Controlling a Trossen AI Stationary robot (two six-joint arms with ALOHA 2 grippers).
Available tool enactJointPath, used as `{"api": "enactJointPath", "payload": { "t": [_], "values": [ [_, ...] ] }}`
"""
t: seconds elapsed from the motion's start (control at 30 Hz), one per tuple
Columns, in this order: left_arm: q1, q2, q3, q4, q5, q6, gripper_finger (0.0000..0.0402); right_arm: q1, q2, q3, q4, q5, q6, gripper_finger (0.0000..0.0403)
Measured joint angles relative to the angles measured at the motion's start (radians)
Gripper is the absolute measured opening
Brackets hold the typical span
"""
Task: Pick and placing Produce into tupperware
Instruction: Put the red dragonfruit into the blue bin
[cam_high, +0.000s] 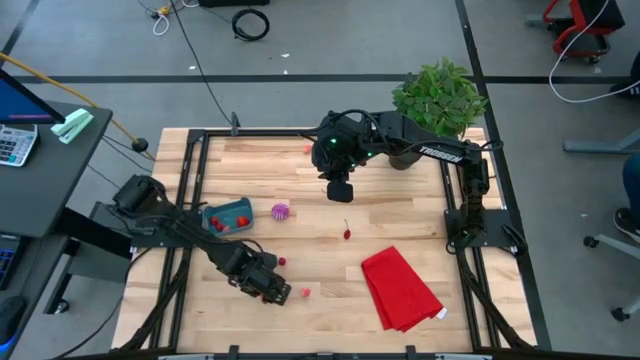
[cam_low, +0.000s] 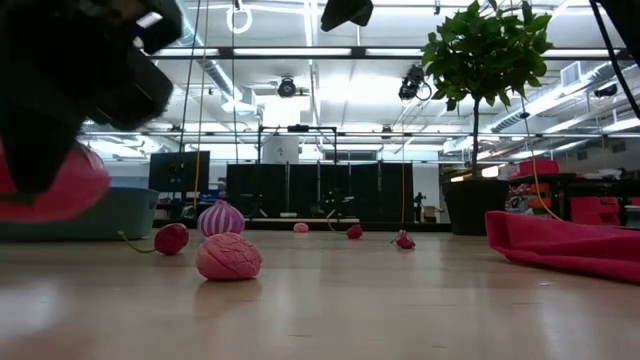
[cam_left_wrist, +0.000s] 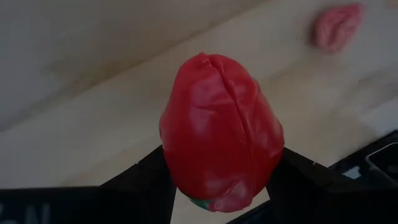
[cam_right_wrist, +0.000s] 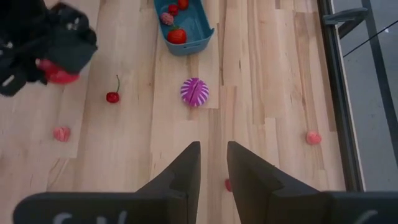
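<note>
My left gripper (cam_high: 278, 292) is near the table's front left, shut on a large red oval piece of produce (cam_left_wrist: 221, 130). The teal tupperware (cam_high: 228, 215) lies on the table beyond it, with red and pink pieces inside. On the table lie a purple-and-white round piece (cam_high: 280, 211), a cherry (cam_high: 347, 234), a small red piece (cam_high: 282, 262) and a pink bumpy piece (cam_low: 228, 256). My right gripper (cam_right_wrist: 214, 163) hangs high over the table's far middle, its fingers slightly apart with nothing between them. My left gripper pinches the red oval piece between its two fingers, one on each side of its wider end (cam_left_wrist: 171, 168), where a bit of green shows. The fingers slant steeply down from above. Its narrower end sticks out past the fingertips, and it hangs clear of the table (cam_low: 50, 190).
A folded red cloth (cam_high: 400, 290) lies at the front right. A black pot with a green plant (cam_high: 435, 100) stands at the far right corner. Another pink piece (cam_high: 308, 149) lies near the far edge. Bare wood stretches across the table's middle.
</note>
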Motion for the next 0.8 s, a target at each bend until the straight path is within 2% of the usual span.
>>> {"api": "enactJointPath", "payload": {
  "t": [0.1, 0.27, 0.47, 0.67, 0.8],
  "values": [
    [0.008, -0.067, 0.000, -0.117, 0.000, -0.002, 0.0210, 0.000, 0.000, 0.000, 0.000, 0.000, 0.008, 0.0087],
    [0.041, -0.192, 0.000, -0.417, -0.005, 0.036, 0.0214, 0.001, 0.000, 0.000, 0.000, 0.000, 0.025, 0.0087],
    [0.140, -0.353, 0.000, -0.731, -0.074, 0.108, 0.0210, 0.001, 0.000, 0.000, 0.001, 0.000, 0.026, 0.0087],
    [0.303, -0.475, 0.000, -0.899, -0.175, 0.263, 0.0223, 0.001, 0.000, 0.000, 0.005, 0.000, 0.027, 0.0087],
    [0.441, -0.521, -0.005, -0.912, -0.215, 0.388, 0.0215, 0.001, 0.000, 0.000, 0.008, 0.000, 0.047, 0.0087]
  ]
}}
